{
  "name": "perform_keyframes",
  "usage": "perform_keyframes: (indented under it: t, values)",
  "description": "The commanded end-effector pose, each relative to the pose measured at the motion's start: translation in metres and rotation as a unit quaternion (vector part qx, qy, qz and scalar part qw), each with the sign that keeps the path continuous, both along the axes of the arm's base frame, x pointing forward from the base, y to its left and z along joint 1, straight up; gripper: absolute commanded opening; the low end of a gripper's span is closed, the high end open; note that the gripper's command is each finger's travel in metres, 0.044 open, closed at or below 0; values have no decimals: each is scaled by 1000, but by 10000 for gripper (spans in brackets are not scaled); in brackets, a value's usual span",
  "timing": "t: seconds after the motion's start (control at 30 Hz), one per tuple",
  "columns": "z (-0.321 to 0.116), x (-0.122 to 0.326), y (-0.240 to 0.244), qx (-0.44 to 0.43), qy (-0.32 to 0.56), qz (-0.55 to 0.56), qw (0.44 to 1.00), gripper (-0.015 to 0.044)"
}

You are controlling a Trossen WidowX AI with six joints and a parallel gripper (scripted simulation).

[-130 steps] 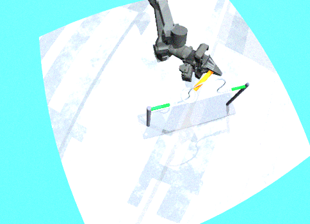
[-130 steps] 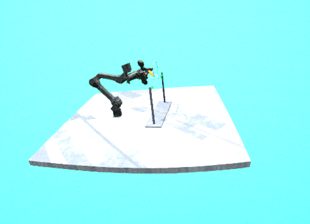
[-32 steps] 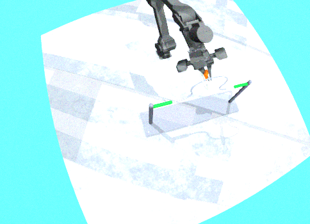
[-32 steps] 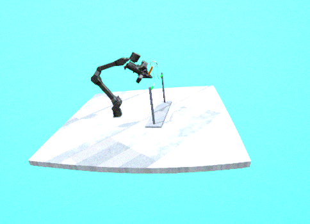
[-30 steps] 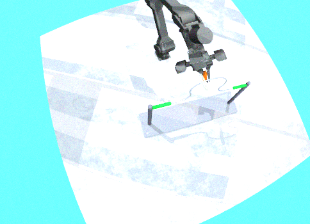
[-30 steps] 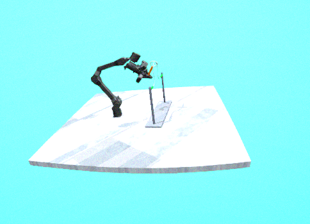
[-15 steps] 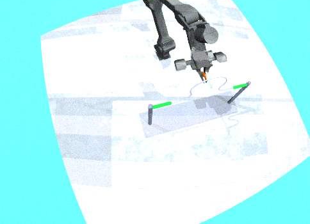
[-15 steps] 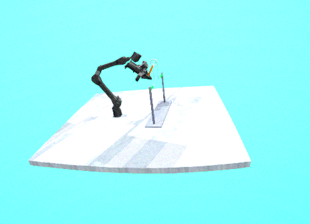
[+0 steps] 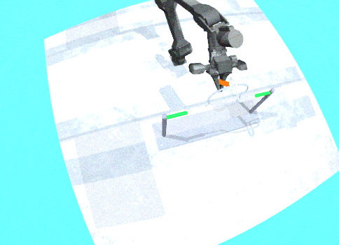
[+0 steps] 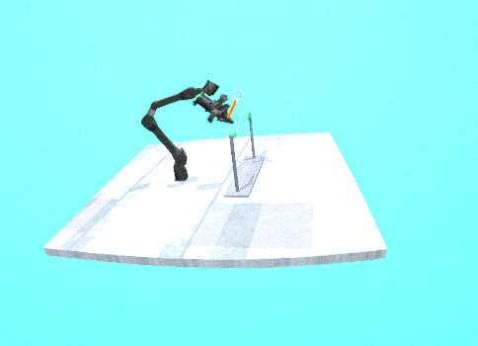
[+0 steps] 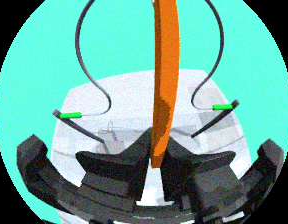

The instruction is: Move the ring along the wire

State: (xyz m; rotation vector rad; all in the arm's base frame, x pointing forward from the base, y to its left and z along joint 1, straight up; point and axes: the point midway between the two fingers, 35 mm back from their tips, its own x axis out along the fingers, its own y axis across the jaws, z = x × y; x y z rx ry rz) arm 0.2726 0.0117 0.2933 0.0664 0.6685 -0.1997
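My gripper (image 9: 220,87) (image 10: 230,120) (image 11: 153,129) is shut on the lower end of the orange handle (image 9: 224,82) (image 10: 232,108) (image 11: 166,60). The pale ring (image 10: 238,89) is at the handle's upper end, high by the wire's arch; the wire seems to pass through it, but contact is too small to tell. The ring is out of the wrist view. The grey wire (image 11: 77,40) curves on both sides. One green part (image 9: 177,115) (image 10: 234,134) (image 11: 223,107) is by one post (image 9: 164,126) (image 10: 234,164); the other green part (image 9: 263,94) (image 10: 249,117) (image 11: 70,115) is by the other post (image 9: 260,102) (image 10: 252,136).
The posts stand on a flat pale base plate (image 9: 164,142) (image 10: 229,194) on the pale patterned table (image 9: 245,186) (image 10: 148,233). The arm reaches over from the table's far side in the top view. Faint shadows of the wire and ring fall near the plate.
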Motion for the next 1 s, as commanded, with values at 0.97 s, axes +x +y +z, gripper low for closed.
perform_keyframes:
  t: [0.97]
  values:
    - [3, -3, -23, -242, 15, -5, 970, -150]
